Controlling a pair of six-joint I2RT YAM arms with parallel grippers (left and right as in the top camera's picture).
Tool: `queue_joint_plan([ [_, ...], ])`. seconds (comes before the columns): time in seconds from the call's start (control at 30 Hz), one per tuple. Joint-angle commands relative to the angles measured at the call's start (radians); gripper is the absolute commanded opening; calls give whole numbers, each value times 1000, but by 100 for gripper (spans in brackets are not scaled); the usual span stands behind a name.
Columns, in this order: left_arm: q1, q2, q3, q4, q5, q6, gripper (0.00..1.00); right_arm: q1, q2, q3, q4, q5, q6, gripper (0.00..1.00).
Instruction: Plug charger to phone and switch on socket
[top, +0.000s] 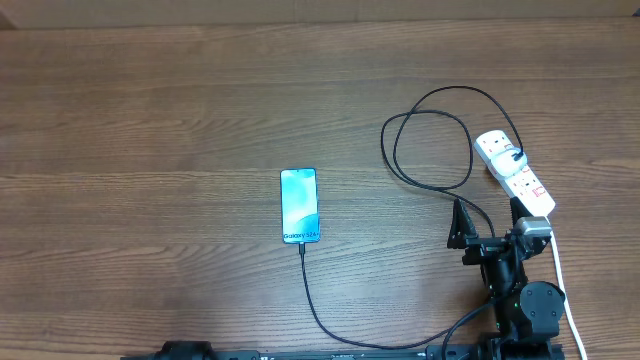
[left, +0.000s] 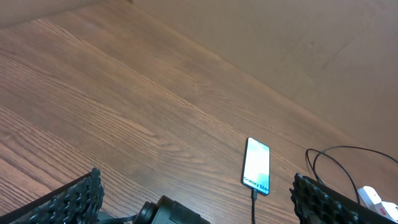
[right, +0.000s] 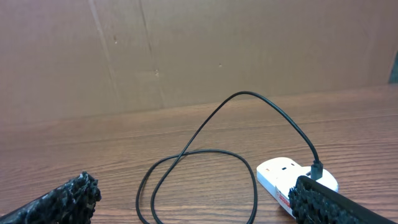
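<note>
The charger's (top: 303, 268) tip looks seated in the lower end of the phone (top: 299, 205), which lies in the middle of the surface (top: 150, 120). Its plug sits in the socket (top: 514, 176) at the right, so I judge only the switch is left. Your right pincer (right: 193, 186) hovers spread wide just short of the socket. The left pincer (left: 196, 186) is spread too, well apart from it. Bring the right fingers together into one firm tip, then press straight down on the red switch (top: 521, 170) nearest the plug, clear of the cable loop.
</note>
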Motion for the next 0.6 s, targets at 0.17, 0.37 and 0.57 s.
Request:
queue_joint_plan([
  [0.17, 4, -7, 2, 0, -7, -16, 100, -6, -10, -10, 3, 10, 3, 100],
  [0.37, 4, -7, -41, 88, 5, -53, 100, -6, -10, -10, 3, 10, 3, 100],
  [0.57, 62, -7, -294, 363, 3, 6, 100, -6, -10, -10, 3, 10, 4, 100],
])
